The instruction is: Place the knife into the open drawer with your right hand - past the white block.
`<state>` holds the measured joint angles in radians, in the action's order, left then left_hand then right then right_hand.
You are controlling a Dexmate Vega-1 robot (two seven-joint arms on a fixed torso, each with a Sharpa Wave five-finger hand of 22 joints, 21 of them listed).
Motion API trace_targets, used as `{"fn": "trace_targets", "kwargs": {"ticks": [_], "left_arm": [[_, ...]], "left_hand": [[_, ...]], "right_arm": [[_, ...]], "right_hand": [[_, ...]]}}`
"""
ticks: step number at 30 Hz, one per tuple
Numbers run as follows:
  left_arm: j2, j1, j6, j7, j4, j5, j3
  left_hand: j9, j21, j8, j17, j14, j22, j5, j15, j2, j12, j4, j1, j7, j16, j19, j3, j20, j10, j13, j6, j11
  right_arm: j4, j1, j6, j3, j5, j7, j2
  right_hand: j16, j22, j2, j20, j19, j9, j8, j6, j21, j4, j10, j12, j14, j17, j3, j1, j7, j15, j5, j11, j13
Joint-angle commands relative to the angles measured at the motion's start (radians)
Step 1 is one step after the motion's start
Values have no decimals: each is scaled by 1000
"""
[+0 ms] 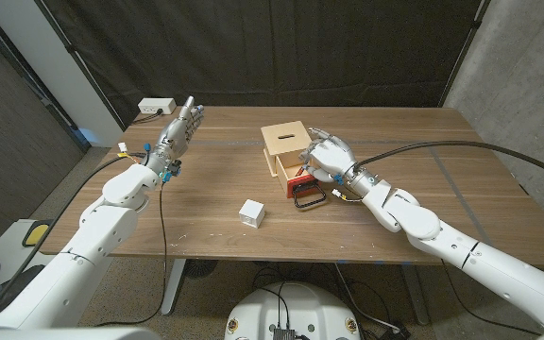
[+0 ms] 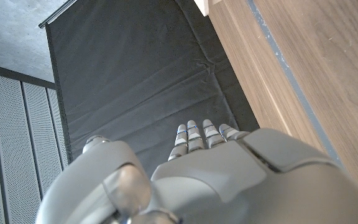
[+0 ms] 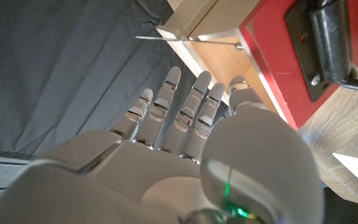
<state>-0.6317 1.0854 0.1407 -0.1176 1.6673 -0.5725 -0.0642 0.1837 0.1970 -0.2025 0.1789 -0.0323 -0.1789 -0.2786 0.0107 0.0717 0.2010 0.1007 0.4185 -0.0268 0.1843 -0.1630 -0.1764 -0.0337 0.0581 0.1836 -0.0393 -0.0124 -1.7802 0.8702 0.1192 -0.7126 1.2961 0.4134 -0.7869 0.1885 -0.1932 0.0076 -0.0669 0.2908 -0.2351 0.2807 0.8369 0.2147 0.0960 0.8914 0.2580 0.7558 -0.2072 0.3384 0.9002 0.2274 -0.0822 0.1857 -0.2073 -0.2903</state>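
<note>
Knife (image 3: 185, 39) edge-on at drawer (image 3: 272, 56), just beyond spread fingers (image 3: 166, 99) of right hand (image 3: 166, 168)

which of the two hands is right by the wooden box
The right hand, hovering over the open red drawer of the wooden box. The left hand is raised well away near the table's far left edge, holding nothing.

The white block (image 1: 251, 212) is standing alone on the tabletop (image 1: 206, 194), well apart from the wooden drawer box (image 1: 286, 144), leaving bare wood between them. The right robot hand (image 1: 327, 156) is hovering over the open red drawer (image 1: 302, 181), crowding its mouth, and a black handle (image 1: 308, 197) is jutting out in front. The left robot hand (image 1: 179, 127) is hanging far aside, blocking nothing
</note>
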Motion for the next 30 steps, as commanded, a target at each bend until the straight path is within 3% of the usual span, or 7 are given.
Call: {"fn": "trace_targets", "kwargs": {"ticks": [1, 5, 10, 15, 30], "left_arm": [[2, 11, 17, -4, 0, -3, 4], [3, 12, 23, -9, -3, -5, 4], [5, 9, 32, -12, -8, 0, 1], [5, 6, 32, -17, -11, -3, 0], [12, 11, 62, -37, -17, -13, 3]], "left_hand": [[5, 4, 3, 2, -7, -4, 3, -1, 7, 1, 1, 2, 3, 2, -45, -6, -9, -6, 4, -6, -3], [5, 4, 3, 2, -7, -5, 3, 0, 8, 1, 2, 2, 4, 2, -46, -7, -10, -7, 4, -7, -3], [5, 3, 3, 2, -7, -5, 3, -1, 8, 1, 2, 2, 5, 2, -49, -9, -10, -5, 4, -7, -2], [5, 2, 2, 2, -6, -5, 3, -1, 8, 2, 2, 2, 3, 3, -53, -10, -12, -4, 4, -9, -2], [5, 3, 2, 2, -7, -5, 4, -2, 9, 2, 2, 3, 3, 2, -54, -14, -11, -4, 4, -11, -2]], "right_arm": [[-46, 31, 12, 27, -12, 15, -1], [-54, 40, 21, 37, -24, 21, 8], [-69, 58, 35, 55, -55, 33, 18], [-97, 78, 42, 79, -98, 40, 24], [-140, 140, 68, 147, -274, 128, 108]], "right_hand": [[1, -2, -2, -38, 34, -7, 1, -8, 15, -5, -8, -4, -9, -3, 6, -17, -3, -118, 11, -1, -4], [-1, -1, -2, -44, 46, -9, 2, -9, 18, -6, -14, -5, -19, -3, 7, -23, -3, -110, 10, 0, -5], [0, 0, -2, -75, 138, -14, 3, -15, 47, -9, -33, -7, -34, 0, 12, -46, -3, -117, 9, 2, -8], [0, 3, -3, -80, 217, -18, 2, -21, 68, -6, -49, -8, -51, 2, 19, -55, -3, -107, 7, 4, -9], [-6, 6, -3, -76, 250, -15, -6, -35, 71, -7, -80, -16, -90, 3, 22, -71, -4, -81, 3, 20, -10]]}}
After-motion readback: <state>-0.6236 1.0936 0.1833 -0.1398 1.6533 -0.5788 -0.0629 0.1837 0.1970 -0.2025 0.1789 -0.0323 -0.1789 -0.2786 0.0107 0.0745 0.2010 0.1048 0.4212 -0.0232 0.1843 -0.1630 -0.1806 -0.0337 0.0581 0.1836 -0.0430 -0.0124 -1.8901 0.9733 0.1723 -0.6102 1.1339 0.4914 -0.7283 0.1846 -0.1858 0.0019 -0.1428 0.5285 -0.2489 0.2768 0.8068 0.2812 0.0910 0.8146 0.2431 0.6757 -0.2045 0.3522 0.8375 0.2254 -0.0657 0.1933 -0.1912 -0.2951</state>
